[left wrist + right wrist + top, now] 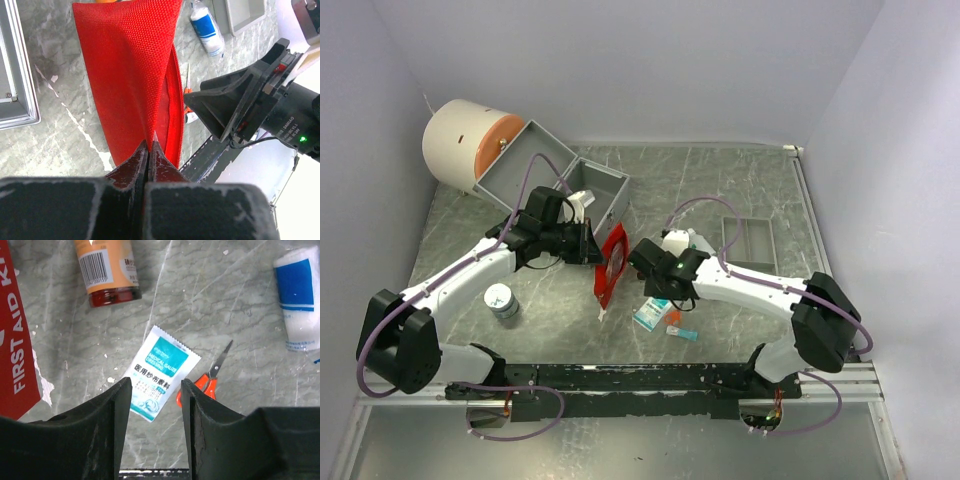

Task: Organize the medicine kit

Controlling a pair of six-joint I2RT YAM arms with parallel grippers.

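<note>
A red first-aid pouch [611, 264] hangs tilted above the table's middle. My left gripper [591, 246] is shut on its upper fabric edge; the left wrist view shows the jaws [150, 146] pinching the red cloth [130, 65]. My right gripper [643, 271] is open and empty just right of the pouch. In the right wrist view it [153, 386] hovers over a white and teal gauze packet [161, 372], beside orange-handled scissors [207, 380], an orange bottle [106, 270] and a blue and white bandage roll [298, 297]. The pouch [17, 340] shows at that view's left.
An open grey box [558, 178] and a white cylinder [468, 145] stand at the back left. A grey tray [750, 240] lies at the right. A small round tin [501, 300] sits near the left arm. The gauze packet [650, 314] lies near the front.
</note>
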